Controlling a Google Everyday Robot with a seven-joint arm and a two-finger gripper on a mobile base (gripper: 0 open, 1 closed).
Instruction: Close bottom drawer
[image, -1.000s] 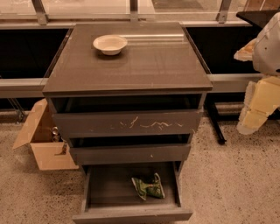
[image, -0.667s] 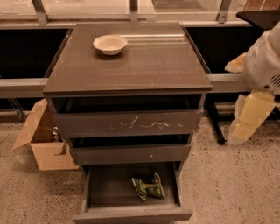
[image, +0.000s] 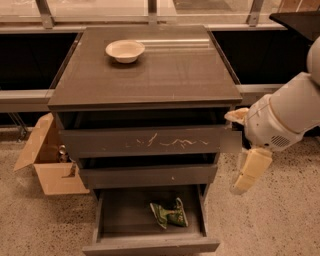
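- Since a moment ago, the arm has swung in from the right; its gripper now sits just beside the right end of the scratched top drawer, fingers spread apart.
- Bare floor lies right of the cabinet; a cardboard box stands left.
- Bottom drawer is pulled out toward the near edge, below and left of the gripper, with a green packet inside.

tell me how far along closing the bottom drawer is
Nothing looks done yet: the bottom drawer is pulled far out, with a green packet lying inside. In hand: the gripper, fingers apart and holding nothing, hangs to the right of the cabinet, by the right end of the top drawer. Left: bring it down to the front panel and push the drawer fully in.
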